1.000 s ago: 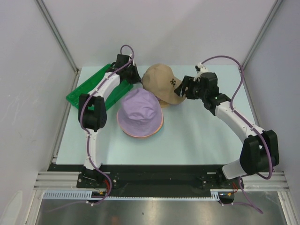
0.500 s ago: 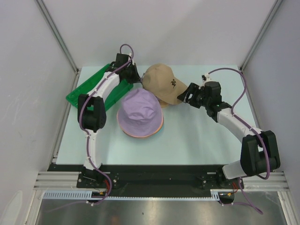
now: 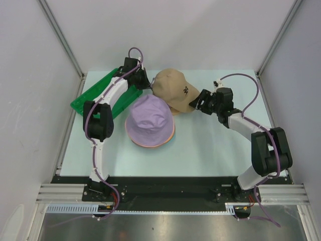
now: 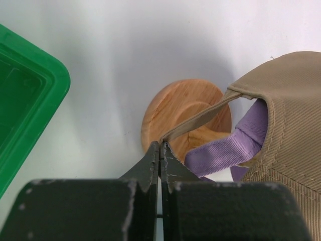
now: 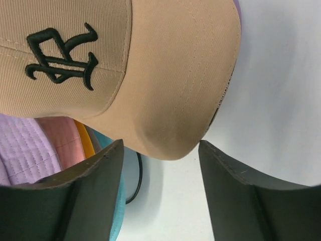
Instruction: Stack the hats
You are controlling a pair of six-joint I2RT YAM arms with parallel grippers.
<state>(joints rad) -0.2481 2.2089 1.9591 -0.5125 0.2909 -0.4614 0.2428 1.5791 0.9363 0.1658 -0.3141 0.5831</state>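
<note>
1. We see the left tool clenched, its two tips pressed together on the end of the back strap of the tan cap, just over the rim of the wooden stand.
2. A band of lavender webbing shows under the cap's rear opening, right beside those tips.
3. The right tool is released. Its fingers stand wide on either side of the cap's brim tip without touching it.
4. Under the brim, the right wrist view shows the lavender hat, then a pink brim, an orange brim and a teal brim layered together, with a black wire ring just beside the teal.
5. From above, the cap sits at the far middle of the bench between the two tools, brim toward the right one. The lavender-topped stack lies just in front of it.
6. The green tray lies under the left arm, along the bench's far-left edge.
7. Bare bench runs from the stack to the near edge and out to the right. The enclosure walls close in on both sides and at the back.
</note>
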